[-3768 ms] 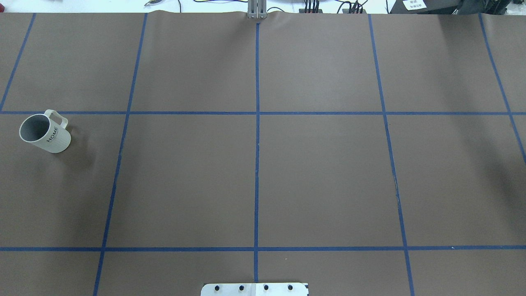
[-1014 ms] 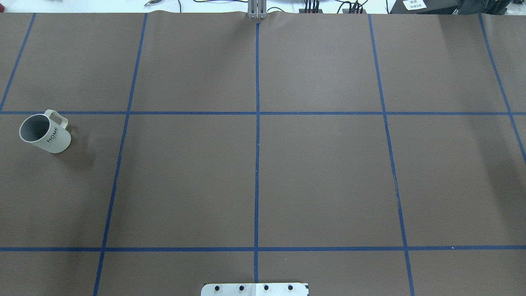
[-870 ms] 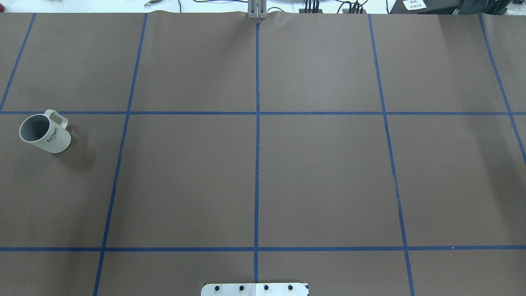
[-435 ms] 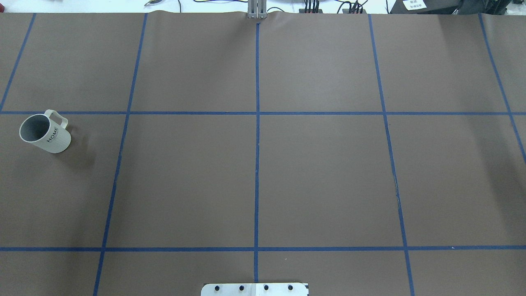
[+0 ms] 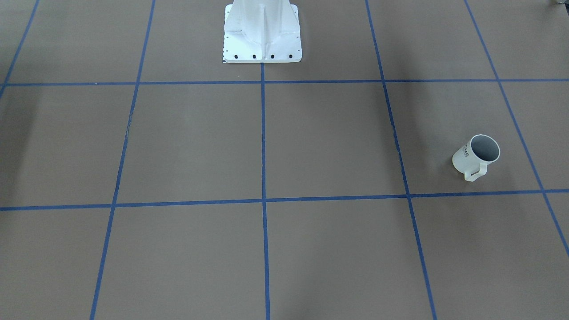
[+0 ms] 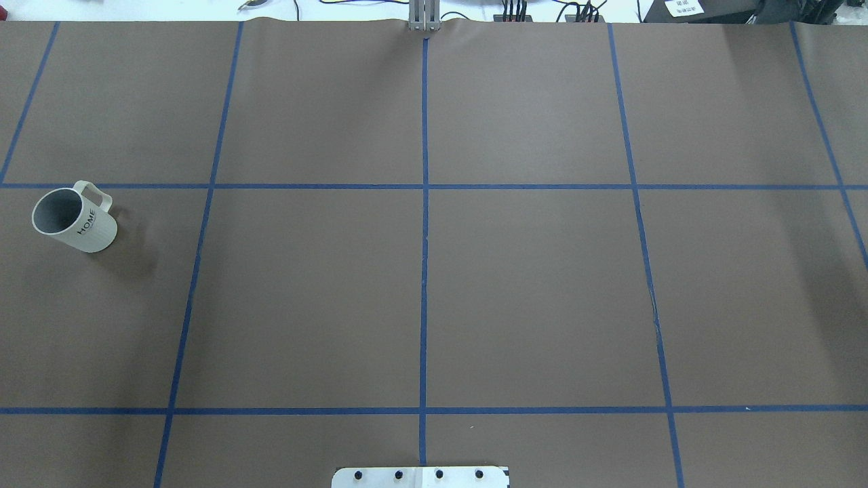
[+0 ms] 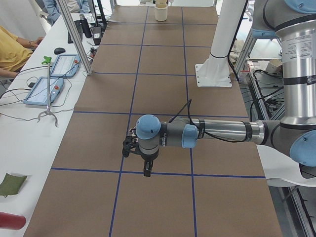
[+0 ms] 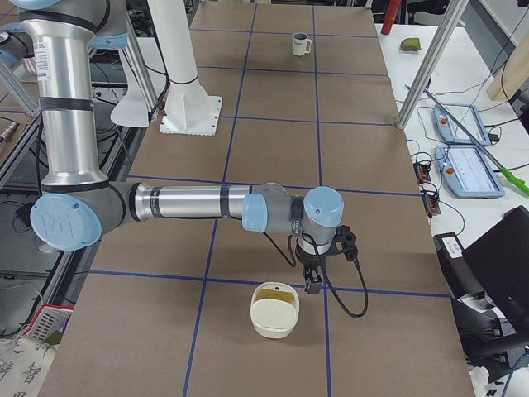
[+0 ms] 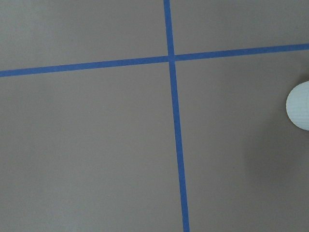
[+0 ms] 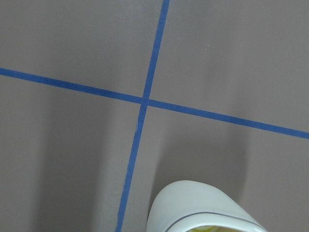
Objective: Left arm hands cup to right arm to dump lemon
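Observation:
The cup (image 6: 74, 218), a white mug lettered "HOME", stands upright far on my left side, handle towards the far edge, nothing holding it. It also shows as cup (image 5: 475, 155) and cup (image 8: 301, 44); only grey shows inside, and the lemon is hidden. In the exterior left view the left arm covers it. There the left gripper (image 7: 141, 165) points down above the table; I cannot tell its state. A rounded white piece (image 9: 299, 111) sits at the left wrist view's edge, too little to name. The right gripper (image 8: 312, 283) hangs beside a cream container (image 8: 275, 310); I cannot tell its state.
The cream container (image 10: 203, 205), yellowish inside, stands at the table's right end, also as container (image 7: 160, 11). The white robot pedestal (image 5: 262, 31) rises at mid-table. A person (image 7: 12, 49) sits beside control tablets (image 7: 49, 81). A metal post (image 8: 426, 74) edges the table.

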You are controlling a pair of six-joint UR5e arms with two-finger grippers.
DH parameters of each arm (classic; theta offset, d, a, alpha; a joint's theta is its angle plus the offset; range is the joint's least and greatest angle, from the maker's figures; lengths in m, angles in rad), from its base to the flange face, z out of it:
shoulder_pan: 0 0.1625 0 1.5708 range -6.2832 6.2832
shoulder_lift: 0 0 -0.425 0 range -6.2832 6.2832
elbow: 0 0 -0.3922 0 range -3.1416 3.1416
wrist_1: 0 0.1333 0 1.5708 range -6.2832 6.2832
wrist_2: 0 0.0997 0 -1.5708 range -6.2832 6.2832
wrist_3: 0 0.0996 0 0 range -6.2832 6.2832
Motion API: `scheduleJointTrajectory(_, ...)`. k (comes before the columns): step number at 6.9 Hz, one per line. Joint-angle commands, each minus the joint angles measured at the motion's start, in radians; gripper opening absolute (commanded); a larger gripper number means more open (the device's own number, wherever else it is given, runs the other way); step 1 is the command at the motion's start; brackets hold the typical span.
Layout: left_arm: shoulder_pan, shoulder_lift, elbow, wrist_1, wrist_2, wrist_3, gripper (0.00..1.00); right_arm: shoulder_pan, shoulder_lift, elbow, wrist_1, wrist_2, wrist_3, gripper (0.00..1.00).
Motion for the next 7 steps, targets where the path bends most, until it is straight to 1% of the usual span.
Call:
scheduleJointTrajectory(1,0.0,0.0,0.0,0.002,0.0,0.0,1.0,0.0,0.001,0.0,0.0,0.0,0.0,1.0)
scheduleJointTrajectory(7,0.0,-0.003,0.0,0.0,0.0,0.0,1.0,0.0,0.01,0.0,0.0,0.0,0.0,1.0)
